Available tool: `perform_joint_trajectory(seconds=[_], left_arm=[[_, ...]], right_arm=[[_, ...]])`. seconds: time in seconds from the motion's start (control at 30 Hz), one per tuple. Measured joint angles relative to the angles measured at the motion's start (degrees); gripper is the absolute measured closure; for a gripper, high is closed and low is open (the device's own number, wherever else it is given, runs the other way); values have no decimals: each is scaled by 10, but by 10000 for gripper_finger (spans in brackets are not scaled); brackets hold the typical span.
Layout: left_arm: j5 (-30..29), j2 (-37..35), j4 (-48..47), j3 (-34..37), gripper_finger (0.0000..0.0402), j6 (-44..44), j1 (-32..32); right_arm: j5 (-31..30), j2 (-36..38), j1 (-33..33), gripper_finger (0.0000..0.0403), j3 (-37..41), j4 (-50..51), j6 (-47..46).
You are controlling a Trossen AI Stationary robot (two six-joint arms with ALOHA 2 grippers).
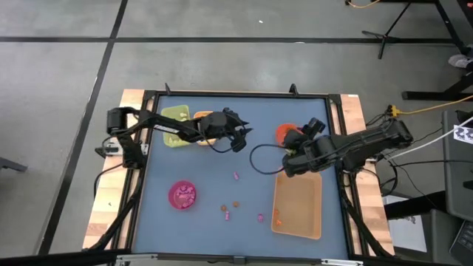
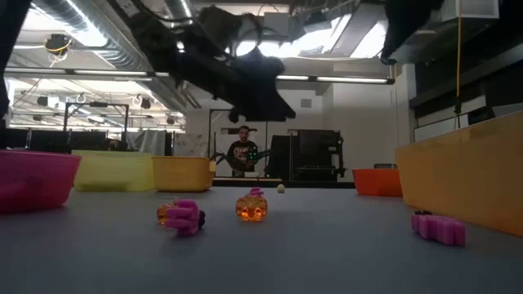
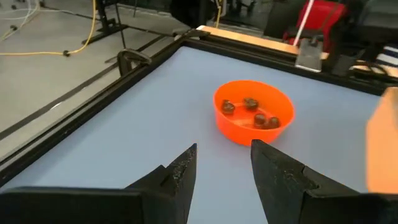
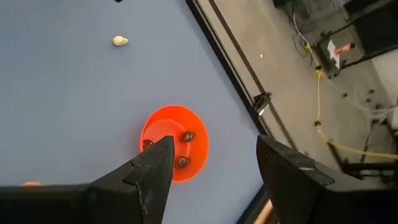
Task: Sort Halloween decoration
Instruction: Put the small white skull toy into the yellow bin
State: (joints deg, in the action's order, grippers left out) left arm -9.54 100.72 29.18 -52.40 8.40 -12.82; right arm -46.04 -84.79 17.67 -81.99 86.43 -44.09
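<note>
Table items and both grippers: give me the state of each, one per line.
left gripper: open, empty, raised over the middle of the mat
right gripper: open, empty, above the red bowl
red bowl: upright, holds dark trinkets
pink bowl: upright, holds pink pieces
tan tray: flat, orange bits inside
loose trinkets: unsorted on the mat

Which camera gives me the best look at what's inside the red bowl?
The left wrist view: the red bowl sits whole and unblocked, with four dark trinkets inside. The right wrist view shows it from above but partly behind a pincer finger. The high view has it mostly hidden by the right arm. The low view shows only its side.
</note>
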Motion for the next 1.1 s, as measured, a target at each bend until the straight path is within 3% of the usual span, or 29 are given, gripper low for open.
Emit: perform_joint_trajectory(seconds=[0.23, 0.5, 0.83, 1.1], left_arm=[[0, 94, -31, -91, 264, 0, -10], [-53, 148, -240, -179, 264, 2, -24], [-53, 170, -259, -181, 264, 51, -34], [-45, 201, -258, -181, 264, 65, -33]], right_arm=[[16, 90, -28, 178, 146, -131, -2], [71, 126, -35, 178, 277, -264, -2], [149, 126, -34, 178, 396, -469, -2], [161, 126, -34, 178, 430, -530, -2]])
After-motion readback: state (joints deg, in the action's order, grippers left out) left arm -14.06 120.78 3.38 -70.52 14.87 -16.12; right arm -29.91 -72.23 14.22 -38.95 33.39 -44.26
